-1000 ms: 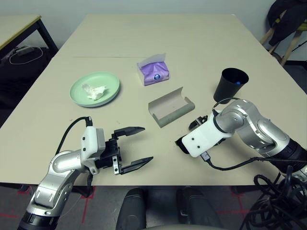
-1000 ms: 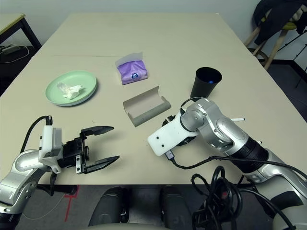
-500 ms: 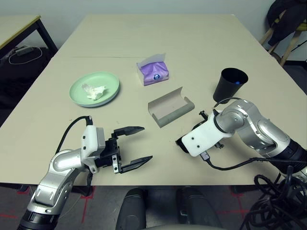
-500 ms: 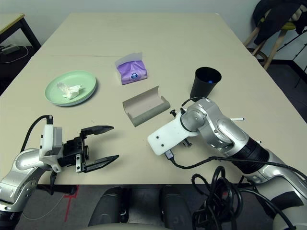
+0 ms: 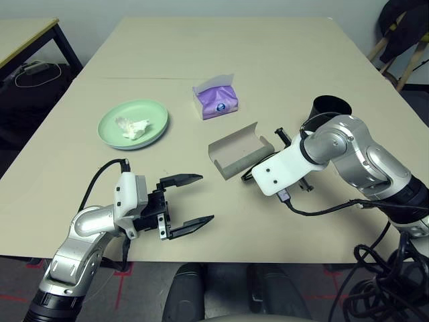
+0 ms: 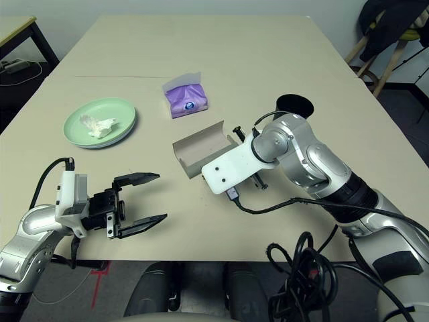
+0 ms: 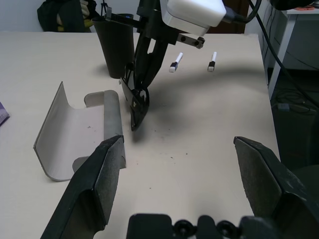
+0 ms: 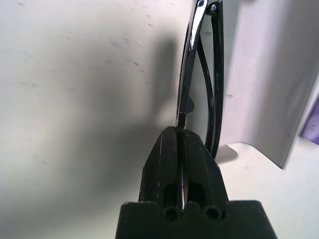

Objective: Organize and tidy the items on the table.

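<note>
Right end effector (image 8: 180, 130) pinching black sunglasses (image 7: 139, 97) tight, hanging them above tabletop (image 5: 221, 60) just beside open grey glasses case (image 5: 238, 157), mid-tabletop toward near edge. Left end effector (image 5: 191, 206) hovering near front edge, fingers spread wide, gripping nothing. Black cup (image 7: 114, 45) standing behind right arm.

Left tool (image 5: 186, 207) spread wide and level, right tool (image 8: 178, 130) clamped, angled down

Pretty even, bright overhead light; soft shadows under the sunglasses (image 7: 138, 102) on the table (image 5: 221, 60), close-up fingertips (image 8: 177, 149) slightly blurry.
</note>
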`<state>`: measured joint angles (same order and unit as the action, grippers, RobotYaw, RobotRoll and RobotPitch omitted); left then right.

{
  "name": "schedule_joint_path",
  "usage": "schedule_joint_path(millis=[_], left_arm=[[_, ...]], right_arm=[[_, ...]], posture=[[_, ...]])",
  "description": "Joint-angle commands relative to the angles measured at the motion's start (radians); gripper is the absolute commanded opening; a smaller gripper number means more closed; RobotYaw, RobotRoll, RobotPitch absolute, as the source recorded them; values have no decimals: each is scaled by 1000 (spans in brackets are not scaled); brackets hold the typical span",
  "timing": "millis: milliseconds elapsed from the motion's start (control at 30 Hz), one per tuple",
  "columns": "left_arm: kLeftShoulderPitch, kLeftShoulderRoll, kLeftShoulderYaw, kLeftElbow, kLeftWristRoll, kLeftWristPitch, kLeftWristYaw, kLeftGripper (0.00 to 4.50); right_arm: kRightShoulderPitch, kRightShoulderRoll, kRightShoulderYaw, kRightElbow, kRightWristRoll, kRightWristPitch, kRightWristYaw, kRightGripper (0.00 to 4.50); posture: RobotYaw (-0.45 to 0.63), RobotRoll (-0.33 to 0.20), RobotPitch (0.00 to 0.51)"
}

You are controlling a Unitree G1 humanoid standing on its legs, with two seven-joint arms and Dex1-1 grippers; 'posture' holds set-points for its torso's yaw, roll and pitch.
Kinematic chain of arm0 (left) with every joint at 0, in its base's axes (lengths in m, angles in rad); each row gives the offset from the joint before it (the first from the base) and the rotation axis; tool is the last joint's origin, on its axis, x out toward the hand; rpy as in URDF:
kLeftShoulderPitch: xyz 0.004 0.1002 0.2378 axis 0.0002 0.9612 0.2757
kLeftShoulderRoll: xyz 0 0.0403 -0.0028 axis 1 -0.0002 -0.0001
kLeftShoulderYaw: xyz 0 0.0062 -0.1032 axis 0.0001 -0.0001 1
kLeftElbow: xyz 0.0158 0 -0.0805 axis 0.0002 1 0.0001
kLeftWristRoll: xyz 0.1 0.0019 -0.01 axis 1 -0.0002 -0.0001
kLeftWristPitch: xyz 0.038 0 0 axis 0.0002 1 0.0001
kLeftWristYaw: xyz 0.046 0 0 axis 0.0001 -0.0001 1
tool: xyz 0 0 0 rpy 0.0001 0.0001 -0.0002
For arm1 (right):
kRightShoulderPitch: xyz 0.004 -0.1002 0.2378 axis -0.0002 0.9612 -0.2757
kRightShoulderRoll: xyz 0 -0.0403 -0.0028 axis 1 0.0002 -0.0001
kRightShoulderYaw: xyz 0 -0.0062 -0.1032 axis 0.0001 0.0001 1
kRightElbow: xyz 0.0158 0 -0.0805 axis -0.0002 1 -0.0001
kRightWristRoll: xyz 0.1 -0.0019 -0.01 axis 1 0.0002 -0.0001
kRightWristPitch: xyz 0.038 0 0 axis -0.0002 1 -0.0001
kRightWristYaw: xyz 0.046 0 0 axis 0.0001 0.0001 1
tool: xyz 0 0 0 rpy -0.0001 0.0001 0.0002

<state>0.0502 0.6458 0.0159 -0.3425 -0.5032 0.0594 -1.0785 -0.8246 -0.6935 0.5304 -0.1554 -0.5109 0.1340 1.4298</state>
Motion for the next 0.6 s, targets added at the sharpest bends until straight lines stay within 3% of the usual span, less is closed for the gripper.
schedule_joint_path(millis=[33,600], left_arm=[[0,-1,-17,-5,10,6,0,4500],[-7,0,-16,-9,7,11,3,4500]], right_arm=[[-19,3,-16,15,16,-5,-9,14],[-37,-1,-12,34,34,-25,-16,14]], posture=[[128,0,110],[126,0,106]])
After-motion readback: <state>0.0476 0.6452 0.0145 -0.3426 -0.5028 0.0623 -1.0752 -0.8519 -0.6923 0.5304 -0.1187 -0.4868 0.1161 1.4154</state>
